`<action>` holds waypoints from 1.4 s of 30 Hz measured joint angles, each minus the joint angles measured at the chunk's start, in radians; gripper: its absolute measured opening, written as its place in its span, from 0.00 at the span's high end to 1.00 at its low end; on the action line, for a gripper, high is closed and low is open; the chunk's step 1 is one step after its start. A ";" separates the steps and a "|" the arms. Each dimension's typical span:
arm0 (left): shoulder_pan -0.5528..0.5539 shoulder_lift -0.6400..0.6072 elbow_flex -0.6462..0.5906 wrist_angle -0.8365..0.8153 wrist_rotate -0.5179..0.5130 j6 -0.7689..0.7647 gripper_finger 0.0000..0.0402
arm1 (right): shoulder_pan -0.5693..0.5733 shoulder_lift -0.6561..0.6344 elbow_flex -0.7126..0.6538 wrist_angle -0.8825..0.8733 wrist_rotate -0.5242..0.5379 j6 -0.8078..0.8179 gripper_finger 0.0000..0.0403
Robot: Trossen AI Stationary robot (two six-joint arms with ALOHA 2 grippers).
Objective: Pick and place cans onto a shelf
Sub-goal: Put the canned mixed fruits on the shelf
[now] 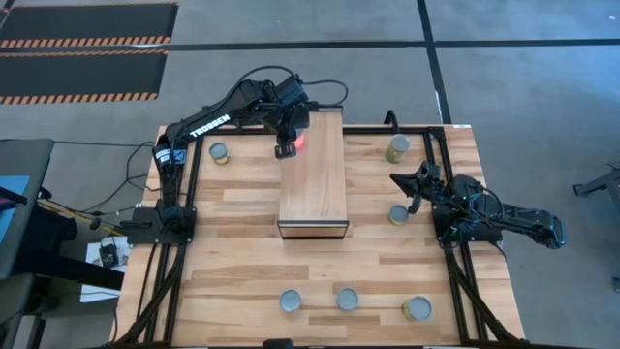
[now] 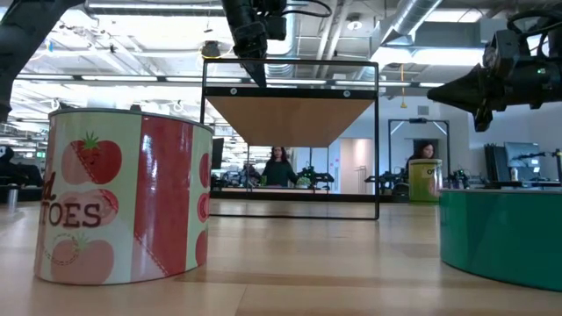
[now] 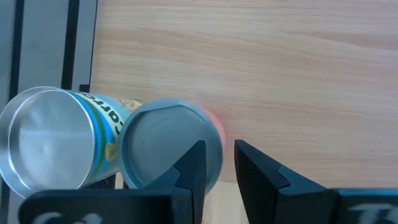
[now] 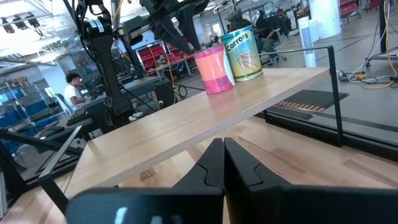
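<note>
The light-wood shelf lies in the middle of the table. A pink-red can and a carrots-label can stand upright side by side on the shelf's far left corner. Both also show in the left wrist view, the pink-red can and the carrots can. My left gripper hovers just above them with its fingers a little apart, holding nothing. My right gripper is shut and empty, to the right of the shelf and above a can standing on the table.
Other cans stand on the slatted tabletop: one at the far left, one at the far right, and three along the near edge. Black frame rails run along the table's sides. People show in the room behind.
</note>
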 joint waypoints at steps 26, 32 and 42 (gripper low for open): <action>0.001 0.032 0.000 -0.020 0.049 -0.040 0.98 | 0.000 0.000 0.000 0.000 0.000 0.000 0.97; 0.000 0.031 0.000 -0.032 0.056 -0.048 0.94 | 0.000 0.000 0.000 0.000 0.000 0.000 0.97; 0.000 0.031 0.000 -0.035 0.056 -0.073 0.88 | 0.000 0.000 0.000 0.000 0.000 0.000 0.96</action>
